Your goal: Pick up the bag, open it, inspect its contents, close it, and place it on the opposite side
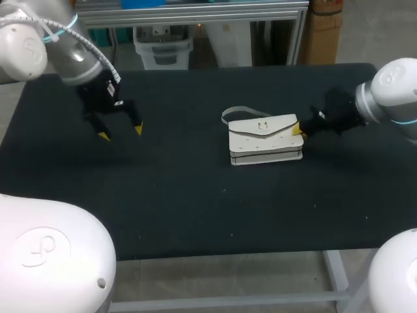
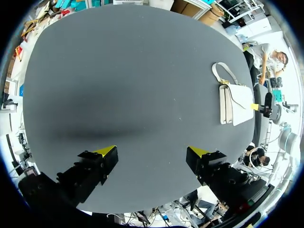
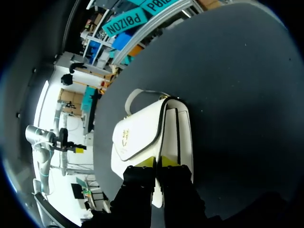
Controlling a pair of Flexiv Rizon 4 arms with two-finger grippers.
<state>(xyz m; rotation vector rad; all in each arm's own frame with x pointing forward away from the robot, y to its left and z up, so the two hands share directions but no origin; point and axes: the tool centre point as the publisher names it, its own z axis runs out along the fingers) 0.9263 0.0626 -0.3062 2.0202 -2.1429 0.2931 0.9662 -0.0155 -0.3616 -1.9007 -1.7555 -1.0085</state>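
Observation:
A white bag (image 1: 264,140) with a flap and a small metal clasp lies on the black table (image 1: 169,195), right of the middle, its strap (image 1: 238,112) looped behind it. My right gripper (image 1: 298,130) sits at the bag's right end, its yellow tips pressed together on the end of the flap. In the right wrist view the bag (image 3: 142,137) stretches ahead of the gripper (image 3: 156,161), and a white sliver shows between the fingers. My left gripper (image 1: 120,132) hangs open over the table's left part, far from the bag (image 2: 235,104), with nothing between its fingers (image 2: 107,152).
Bare black tabletop (image 2: 133,71) spreads ahead of the left gripper (image 2: 152,152). Wide dark cloth lies between the left arm and the bag, and along the front edge (image 1: 215,251).

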